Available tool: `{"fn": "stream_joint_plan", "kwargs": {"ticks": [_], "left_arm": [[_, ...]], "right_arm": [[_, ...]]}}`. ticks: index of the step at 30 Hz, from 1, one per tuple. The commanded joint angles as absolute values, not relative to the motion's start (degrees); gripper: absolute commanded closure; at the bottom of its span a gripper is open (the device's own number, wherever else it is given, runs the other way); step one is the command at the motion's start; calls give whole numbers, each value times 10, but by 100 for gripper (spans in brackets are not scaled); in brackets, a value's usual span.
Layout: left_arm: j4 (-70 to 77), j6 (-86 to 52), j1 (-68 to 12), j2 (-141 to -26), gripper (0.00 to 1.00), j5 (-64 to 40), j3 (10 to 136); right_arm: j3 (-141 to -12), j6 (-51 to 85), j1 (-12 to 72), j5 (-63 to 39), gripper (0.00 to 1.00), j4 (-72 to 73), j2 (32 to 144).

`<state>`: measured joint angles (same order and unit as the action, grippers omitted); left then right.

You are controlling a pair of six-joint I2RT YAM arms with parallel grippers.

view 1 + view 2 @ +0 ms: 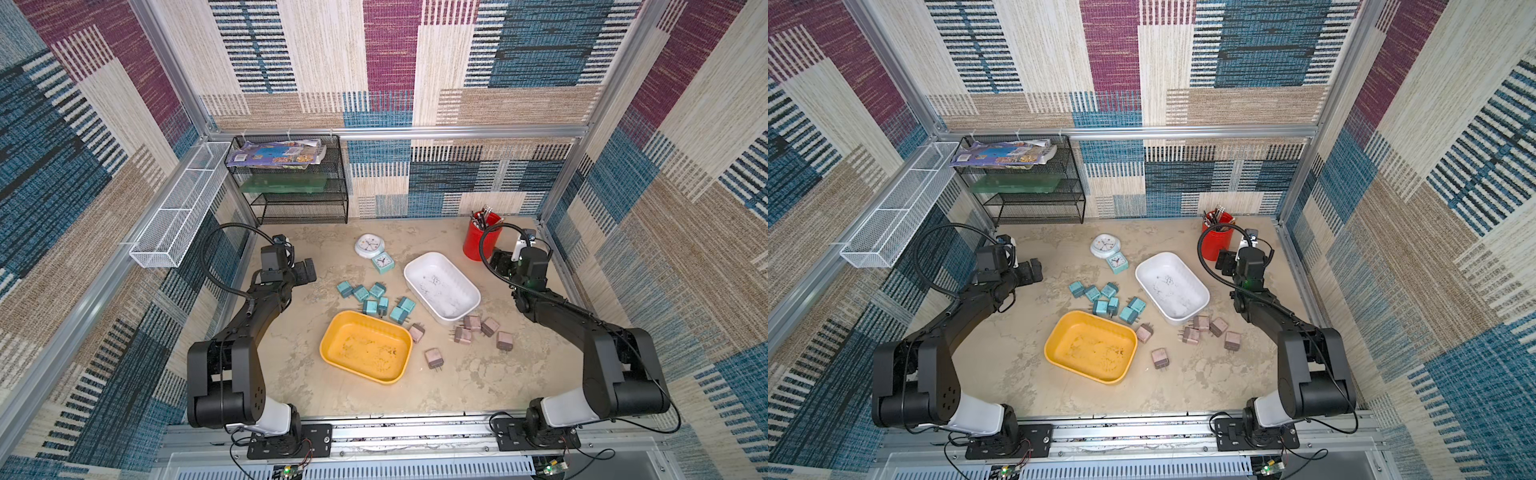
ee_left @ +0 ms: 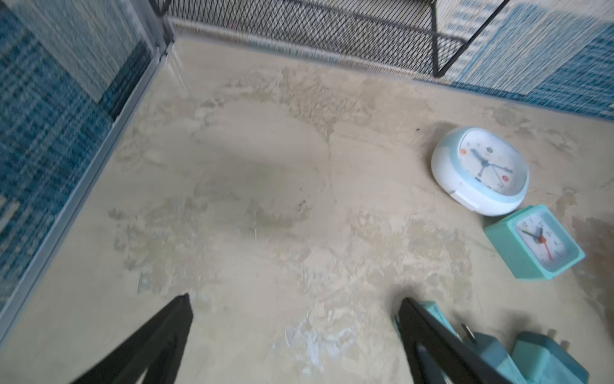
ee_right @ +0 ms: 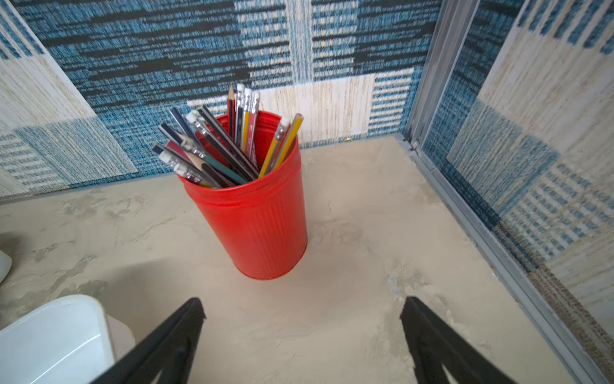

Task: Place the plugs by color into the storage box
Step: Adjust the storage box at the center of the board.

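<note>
Several teal plugs (image 1: pixel 370 307) lie in a loose cluster at mid-table, between an empty yellow storage box (image 1: pixel 365 349) and an empty white storage box (image 1: pixel 440 286). Several mauve plugs (image 1: pixel 471 323) are scattered to the right of the yellow box and in front of the white one. My left gripper (image 1: pixel 305 270) hovers left of the teal cluster, open and empty; in the left wrist view its jaws (image 2: pixel 294 299) stand wide over bare table with teal plugs (image 2: pixel 545 359) just beyond one finger. My right gripper (image 1: pixel 500 259) is open and empty (image 3: pixel 304 302), facing the red cup beside the white box (image 3: pixel 56 335).
A white round clock (image 1: pixel 369 245) and a teal square clock (image 1: pixel 381 262) lie behind the teal plugs. A red cup of pencils (image 1: pixel 480 241) stands at the back right. A black mesh shelf (image 1: pixel 291 183) fills the back left corner, and a white wire basket (image 1: pixel 178 208) hangs on the left wall.
</note>
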<state>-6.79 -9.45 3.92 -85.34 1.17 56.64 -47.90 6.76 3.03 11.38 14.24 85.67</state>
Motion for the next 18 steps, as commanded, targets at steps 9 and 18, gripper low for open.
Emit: {"fn": "stream_joint_plan", "kwargs": {"ticks": [9, 18], "left_arm": [[-369, -284, -5, -764, 1, -32, 589], [-548, -406, -89, -710, 1, -112, 563]], "right_arm": [[-602, 131, 127, 85, 5, -211, 905], [-602, 137, 137, -7, 5, -292, 858]]}}
